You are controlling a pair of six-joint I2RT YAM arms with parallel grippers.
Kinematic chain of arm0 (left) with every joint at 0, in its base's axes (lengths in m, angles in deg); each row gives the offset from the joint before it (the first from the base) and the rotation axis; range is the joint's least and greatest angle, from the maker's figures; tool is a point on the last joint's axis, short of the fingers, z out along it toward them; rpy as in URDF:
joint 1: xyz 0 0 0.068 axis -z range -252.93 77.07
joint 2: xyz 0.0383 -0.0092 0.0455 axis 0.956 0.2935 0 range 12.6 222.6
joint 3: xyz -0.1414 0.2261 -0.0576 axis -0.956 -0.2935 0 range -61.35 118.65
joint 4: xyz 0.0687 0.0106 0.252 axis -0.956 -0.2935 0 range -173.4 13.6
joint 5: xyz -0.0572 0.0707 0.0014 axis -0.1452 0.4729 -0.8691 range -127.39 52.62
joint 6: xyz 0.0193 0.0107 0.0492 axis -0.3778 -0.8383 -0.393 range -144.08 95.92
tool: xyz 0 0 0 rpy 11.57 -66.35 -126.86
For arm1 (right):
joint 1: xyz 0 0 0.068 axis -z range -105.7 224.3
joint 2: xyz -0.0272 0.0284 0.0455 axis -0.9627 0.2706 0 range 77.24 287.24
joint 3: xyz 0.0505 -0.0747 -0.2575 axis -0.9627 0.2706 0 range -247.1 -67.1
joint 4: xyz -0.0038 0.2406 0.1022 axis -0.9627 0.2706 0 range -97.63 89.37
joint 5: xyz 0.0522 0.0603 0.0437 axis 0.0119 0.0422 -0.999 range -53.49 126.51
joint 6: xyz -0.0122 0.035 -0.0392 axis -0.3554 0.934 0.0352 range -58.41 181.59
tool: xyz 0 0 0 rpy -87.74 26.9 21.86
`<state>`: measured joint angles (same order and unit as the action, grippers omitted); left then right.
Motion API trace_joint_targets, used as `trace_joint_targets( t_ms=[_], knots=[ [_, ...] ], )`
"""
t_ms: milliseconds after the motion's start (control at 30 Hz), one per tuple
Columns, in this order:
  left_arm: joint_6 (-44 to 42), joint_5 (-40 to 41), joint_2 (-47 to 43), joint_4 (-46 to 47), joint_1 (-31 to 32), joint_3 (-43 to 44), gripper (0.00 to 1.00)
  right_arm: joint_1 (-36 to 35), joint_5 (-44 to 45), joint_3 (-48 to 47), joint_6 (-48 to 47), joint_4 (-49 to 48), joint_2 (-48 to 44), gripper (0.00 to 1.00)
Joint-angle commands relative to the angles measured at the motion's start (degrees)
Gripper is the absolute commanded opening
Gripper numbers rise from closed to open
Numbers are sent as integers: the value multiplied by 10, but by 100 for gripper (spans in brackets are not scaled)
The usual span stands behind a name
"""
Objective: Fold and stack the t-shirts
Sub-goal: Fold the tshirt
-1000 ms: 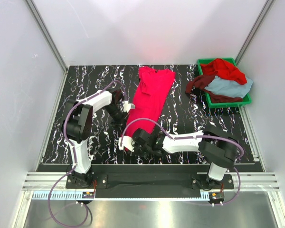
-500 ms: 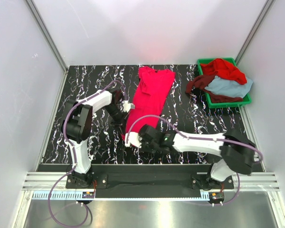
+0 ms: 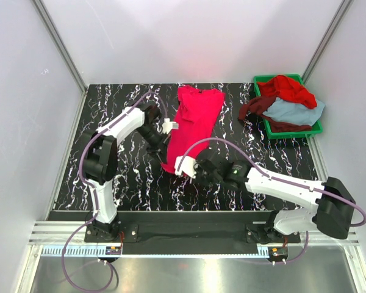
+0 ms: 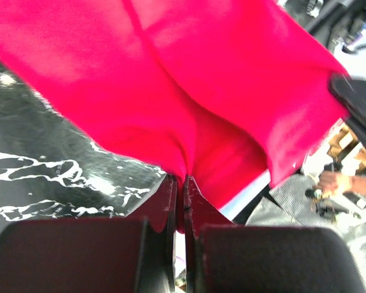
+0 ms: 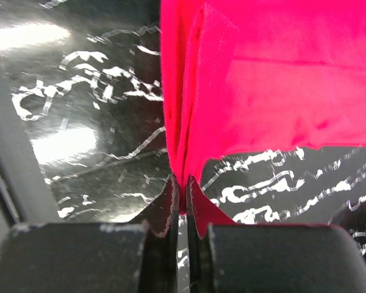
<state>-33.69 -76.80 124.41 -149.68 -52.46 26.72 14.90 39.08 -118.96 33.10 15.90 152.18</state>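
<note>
Top external: clamping the left gripper (image 3: pixel 166 127) on a side edge of the pink shirt (image 3: pixel 198 113) lying along the middle of the table (image 3: pixel 238 143), pinching the right gripper (image 3: pixel 179 166) on its near hem, risking thin cloth slipping free under uneven pulling.

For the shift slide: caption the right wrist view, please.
Wrist close-up: right gripper shut on a folded edge of the crimson-pink t-shirt, over the marbled black table.
</note>
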Motion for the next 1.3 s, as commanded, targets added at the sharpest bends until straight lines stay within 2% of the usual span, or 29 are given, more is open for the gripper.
trace_joint_targets(
  t_ms=[0,400,933,1133,1267],
  knots=[
    [-44,-17,7,-63,4,52,0,28,24,14,-3,48,-16,0],
    [-66,13,73,-118,-1,184,0,111,25,-29,-40,-12,45,0],
    [-38,97,195,-80,-32,366,0,222,33,-133,-55,-100,188,0],
    [-29,129,256,-64,-34,455,0,243,37,-182,-54,-119,248,0],
    [-20,146,278,-38,-35,478,0,257,37,-212,-46,-119,277,0]
  ],
)
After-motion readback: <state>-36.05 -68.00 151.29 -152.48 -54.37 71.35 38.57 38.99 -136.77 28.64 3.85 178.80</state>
